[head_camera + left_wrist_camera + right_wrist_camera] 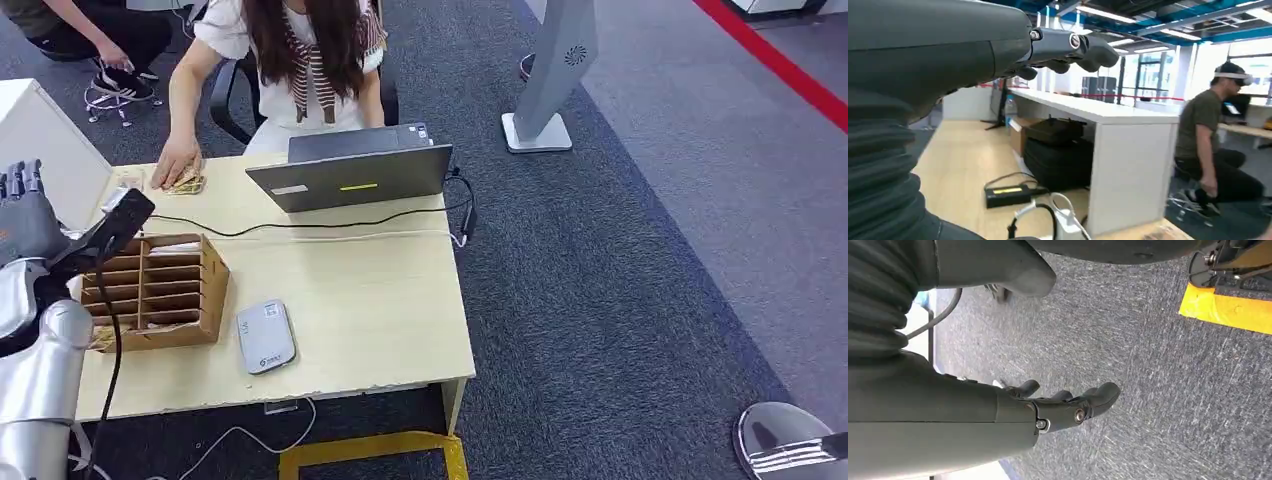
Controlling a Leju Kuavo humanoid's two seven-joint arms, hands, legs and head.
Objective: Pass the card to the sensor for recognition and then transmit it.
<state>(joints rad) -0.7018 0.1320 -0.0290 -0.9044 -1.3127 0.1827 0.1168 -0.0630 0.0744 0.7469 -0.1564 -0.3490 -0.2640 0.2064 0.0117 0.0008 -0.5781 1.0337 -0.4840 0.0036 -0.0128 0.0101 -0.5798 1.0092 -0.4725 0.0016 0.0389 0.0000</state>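
Note:
A brown cardboard sorter box with several slots stands on the left part of the pale wooden table; pale cards lie in some slots. To its right lies the flat grey-white sensor pad. My left hand is raised beside the table's left end, fingers pointing up and spread, holding nothing; the left wrist view shows its dark fingers stretched out in the air. My right hand hangs low over the grey carpet, fingers loosely extended and empty; that arm's silver shoulder sits at the lower right.
A person sits behind the table with one hand on a small pile at the far left corner. A grey laptop and a black cable lie at the back. A white cabinet stands left; a stand's base lies on the carpet behind.

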